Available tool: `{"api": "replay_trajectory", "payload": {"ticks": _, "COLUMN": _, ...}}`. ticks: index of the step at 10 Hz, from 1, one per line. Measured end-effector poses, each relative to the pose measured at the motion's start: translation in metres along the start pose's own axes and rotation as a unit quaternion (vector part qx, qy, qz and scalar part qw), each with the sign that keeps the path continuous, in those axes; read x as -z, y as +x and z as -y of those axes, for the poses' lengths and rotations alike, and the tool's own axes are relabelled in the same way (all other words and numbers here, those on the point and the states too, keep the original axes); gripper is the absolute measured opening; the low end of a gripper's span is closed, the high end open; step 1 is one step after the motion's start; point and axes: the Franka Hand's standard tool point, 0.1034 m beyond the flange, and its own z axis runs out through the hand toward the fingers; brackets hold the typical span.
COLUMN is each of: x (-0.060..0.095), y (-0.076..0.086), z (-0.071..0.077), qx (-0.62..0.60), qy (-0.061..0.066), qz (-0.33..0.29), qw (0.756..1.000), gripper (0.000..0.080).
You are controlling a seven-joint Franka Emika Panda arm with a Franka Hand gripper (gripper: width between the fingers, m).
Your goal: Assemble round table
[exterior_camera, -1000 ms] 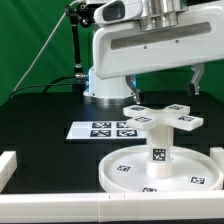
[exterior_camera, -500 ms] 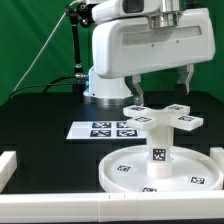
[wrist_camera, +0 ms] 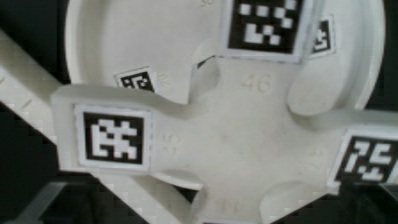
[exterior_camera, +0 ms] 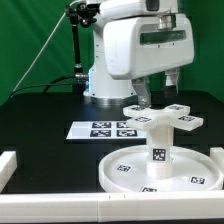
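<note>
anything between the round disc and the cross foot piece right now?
Yes: the cylinder leg stands upright on the round disc and carries the cross foot piece on top. The exterior view shows it; the wrist view shows only the foot over the disc.

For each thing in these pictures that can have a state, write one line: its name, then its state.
Large white rimmed round plastic disc: flat on the table.
Short thick white cylinder leg: upright at the disc's centre.
White cross-shaped foot piece: on top of the leg.
Two-finger gripper: open, fingers above the foot piece.
Flat white marker board: flat on the table.
</note>
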Motion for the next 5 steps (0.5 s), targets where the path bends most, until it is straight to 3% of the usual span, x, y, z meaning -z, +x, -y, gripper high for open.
{"api": "replay_trajectory", "payload": {"ticks": 5, "x": -0.0052, "y": -0.0041, "z": 0.0003, "qx": 0.182, "qy": -0.001, "qz": 0.023, "qw": 0.983, "gripper": 0.0648}}
